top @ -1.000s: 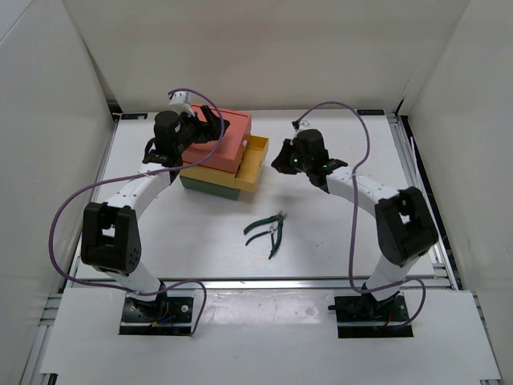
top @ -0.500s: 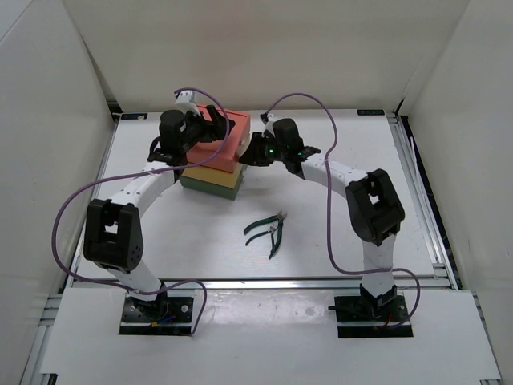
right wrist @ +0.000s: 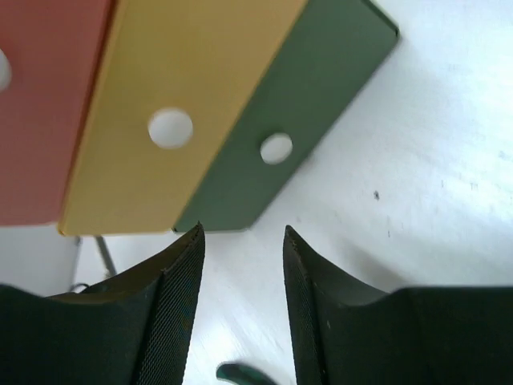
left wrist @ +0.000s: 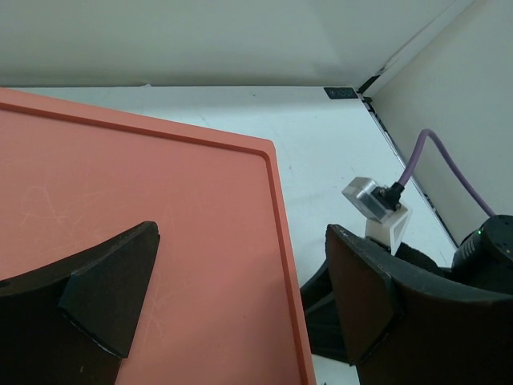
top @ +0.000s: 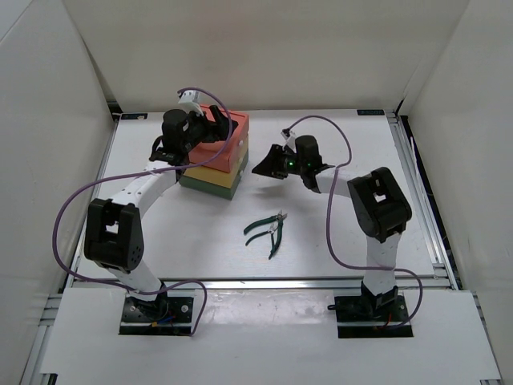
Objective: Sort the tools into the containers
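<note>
The left gripper is held wide open and empty over the red drawer, one finger above its top, the other past its edge. Below it the yellow drawer and green drawer are seen shut. The right gripper is parted narrowly, empty, just before the green front. The pliers are seen on the table, nearer the arm bases than it

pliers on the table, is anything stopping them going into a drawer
Yes. The red drawer, yellow drawer and green drawer are all shut, so no compartment is open for the pliers. The right gripper sits open and empty before their fronts.
</note>
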### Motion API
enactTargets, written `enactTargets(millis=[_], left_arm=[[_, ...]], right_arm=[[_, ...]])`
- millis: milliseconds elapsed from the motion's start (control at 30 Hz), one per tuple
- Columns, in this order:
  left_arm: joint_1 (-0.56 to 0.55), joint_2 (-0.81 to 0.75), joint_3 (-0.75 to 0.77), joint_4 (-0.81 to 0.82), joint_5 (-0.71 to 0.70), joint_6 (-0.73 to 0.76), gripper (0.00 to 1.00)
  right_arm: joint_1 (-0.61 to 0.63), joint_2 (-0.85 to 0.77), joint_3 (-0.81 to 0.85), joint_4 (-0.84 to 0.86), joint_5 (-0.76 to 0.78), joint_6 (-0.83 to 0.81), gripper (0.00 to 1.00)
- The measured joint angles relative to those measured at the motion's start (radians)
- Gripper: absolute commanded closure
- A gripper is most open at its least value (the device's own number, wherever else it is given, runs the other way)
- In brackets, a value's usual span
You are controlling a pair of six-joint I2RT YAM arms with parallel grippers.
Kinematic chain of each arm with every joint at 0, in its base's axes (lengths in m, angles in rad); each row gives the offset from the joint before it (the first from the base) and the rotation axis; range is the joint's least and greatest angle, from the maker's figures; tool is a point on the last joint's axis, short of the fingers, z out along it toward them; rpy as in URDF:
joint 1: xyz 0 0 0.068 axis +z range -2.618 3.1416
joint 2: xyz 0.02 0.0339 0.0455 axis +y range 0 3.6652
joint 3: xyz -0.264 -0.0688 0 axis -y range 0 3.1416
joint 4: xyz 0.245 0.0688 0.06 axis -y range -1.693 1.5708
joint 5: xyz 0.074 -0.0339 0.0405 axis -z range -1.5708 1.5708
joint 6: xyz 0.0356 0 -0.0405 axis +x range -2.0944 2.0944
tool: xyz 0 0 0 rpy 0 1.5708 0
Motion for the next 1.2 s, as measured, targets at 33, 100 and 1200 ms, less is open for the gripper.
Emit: enactTargets(millis=[33,100,1200], left_arm=[[0.0,0.0,0.0,0.0,0.0,0.0,0.04],[0.0,0.0,0.003,-0.004,0.0,0.0,0.03],[-0.007,0.0,0.003,-0.008,-0.001,0.004,0.03]], right_arm=[[-0.011,0.01,-0.004,0.034,-0.021,0.018,0.52],[-0.023,0.047,-0.003,0.14,-0.069,0.06,0.51],[-0.015,0.423,0.235,0.481,-0.215,0.292,0.56]])
